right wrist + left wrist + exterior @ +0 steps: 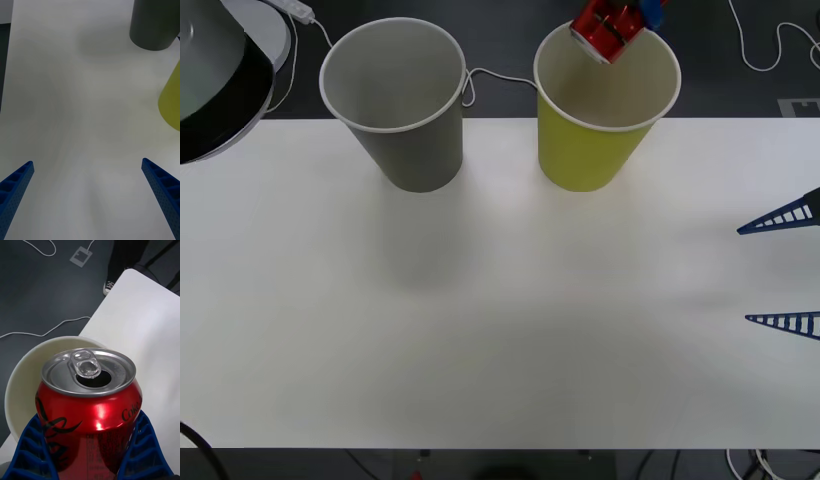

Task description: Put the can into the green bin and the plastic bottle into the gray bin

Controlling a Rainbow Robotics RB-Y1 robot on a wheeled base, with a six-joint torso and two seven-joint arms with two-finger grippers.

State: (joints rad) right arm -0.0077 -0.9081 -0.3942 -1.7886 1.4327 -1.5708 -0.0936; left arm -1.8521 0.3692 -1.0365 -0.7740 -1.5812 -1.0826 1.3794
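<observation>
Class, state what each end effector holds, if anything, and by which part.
The left end effector clamps the small red drink can by its lower side walls, above the yellow-green paper bin. The right end effector holds nothing.

The right pincer (90, 198) hangs over the white counter (75, 112) with its two blue ribbed fingers (17, 187) spread wide and nothing between them. Beyond it, the lower wall of the gray bin (153, 26) stands on the counter. The yellow-green side of the green bin (172, 101) stands nearer the pincer, apart from the gray bin.
</observation>
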